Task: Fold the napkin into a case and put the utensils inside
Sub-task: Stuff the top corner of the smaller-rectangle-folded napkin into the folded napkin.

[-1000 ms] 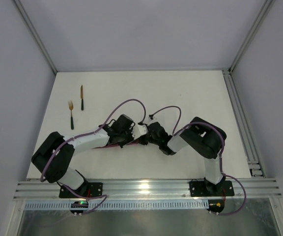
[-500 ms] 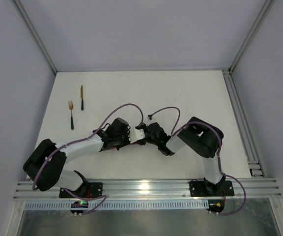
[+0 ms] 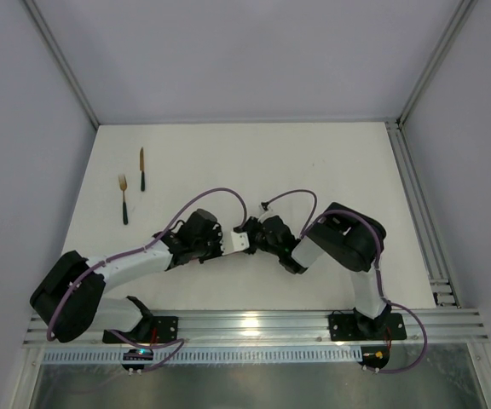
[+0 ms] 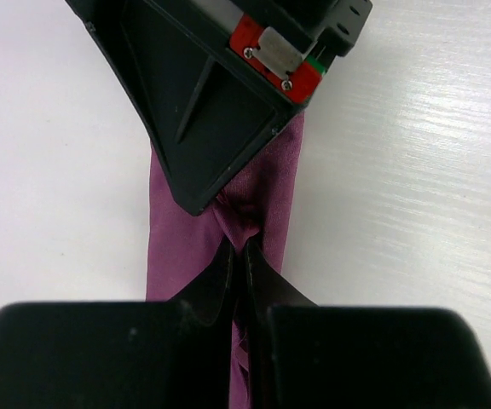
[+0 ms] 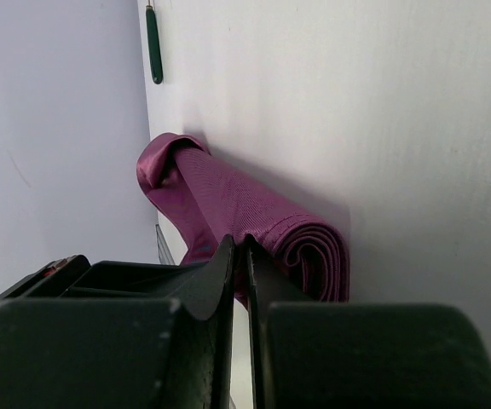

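Observation:
The magenta napkin (image 4: 271, 183) lies on the white table as a narrow folded strip. My left gripper (image 4: 239, 247) is shut on a pinched ridge of cloth in its middle. Right in front of it the black finger (image 4: 220, 111) of my right gripper presses at the same spot. In the right wrist view the napkin (image 5: 254, 213) shows as a layered roll, and my right gripper (image 5: 245, 243) is shut on its hemmed edge. From above the two grippers meet tip to tip, left (image 3: 222, 244) and right (image 3: 233, 242), hiding the cloth. The gold fork (image 3: 124, 198) and knife (image 3: 142, 169) lie apart at the far left.
The white table (image 3: 314, 162) is walled on the left, back and right, with an aluminium rail (image 3: 416, 213) along the right edge. Purple cables (image 3: 220, 192) arch over both wrists. A dark utensil handle (image 5: 153, 34) shows at the top of the right wrist view.
The left gripper has shifted a little left and toward the near edge. The left arm's elbow has swung down and to the left. The utensils have not moved.

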Available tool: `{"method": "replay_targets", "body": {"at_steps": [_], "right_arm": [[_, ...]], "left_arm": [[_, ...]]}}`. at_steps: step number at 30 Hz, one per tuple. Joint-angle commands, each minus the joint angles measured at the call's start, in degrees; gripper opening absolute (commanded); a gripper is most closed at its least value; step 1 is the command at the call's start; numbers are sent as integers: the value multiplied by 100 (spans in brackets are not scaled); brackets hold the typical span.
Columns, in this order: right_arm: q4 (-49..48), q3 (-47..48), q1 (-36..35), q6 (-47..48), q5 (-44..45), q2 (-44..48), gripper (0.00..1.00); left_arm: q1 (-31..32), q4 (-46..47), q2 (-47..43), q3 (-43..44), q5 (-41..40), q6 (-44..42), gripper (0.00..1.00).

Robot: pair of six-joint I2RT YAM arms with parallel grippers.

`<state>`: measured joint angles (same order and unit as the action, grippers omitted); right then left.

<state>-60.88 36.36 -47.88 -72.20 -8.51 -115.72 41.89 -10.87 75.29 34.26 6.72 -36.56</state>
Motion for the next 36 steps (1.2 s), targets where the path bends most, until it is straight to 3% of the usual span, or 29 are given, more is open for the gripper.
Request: {"method": "replay_targets", "body": {"at_steps": [1, 3, 7, 9, 21, 26, 30, 36], "right_arm": [[58, -103, 314, 206, 676, 260, 4], [260, -50, 323, 373, 658, 383, 6], [937, 90, 323, 707, 526, 612, 29], [1052, 56, 323, 865, 395, 795, 34], [2167, -77, 270, 1121, -36, 1755, 41], [2011, 73, 209, 823, -352, 1458, 41], [1230, 90, 147, 252, -554, 1018, 41], [1167, 328, 15, 49, -660, 622, 41]], "left_arm": [[39, -222, -85, -121, 330, -159, 0], [47, -231, -67, -113, 269, -202, 0], [39, -161, -84, -95, 216, -212, 0], [39, -108, -67, -51, 207, -194, 0], [39, 138, -84, -7, 31, -80, 0], [39, 208, -119, -25, 5, -54, 0], [39, 252, -128, -25, 13, -10, 1], [39, 340, -32, -42, -65, -18, 2]]}}
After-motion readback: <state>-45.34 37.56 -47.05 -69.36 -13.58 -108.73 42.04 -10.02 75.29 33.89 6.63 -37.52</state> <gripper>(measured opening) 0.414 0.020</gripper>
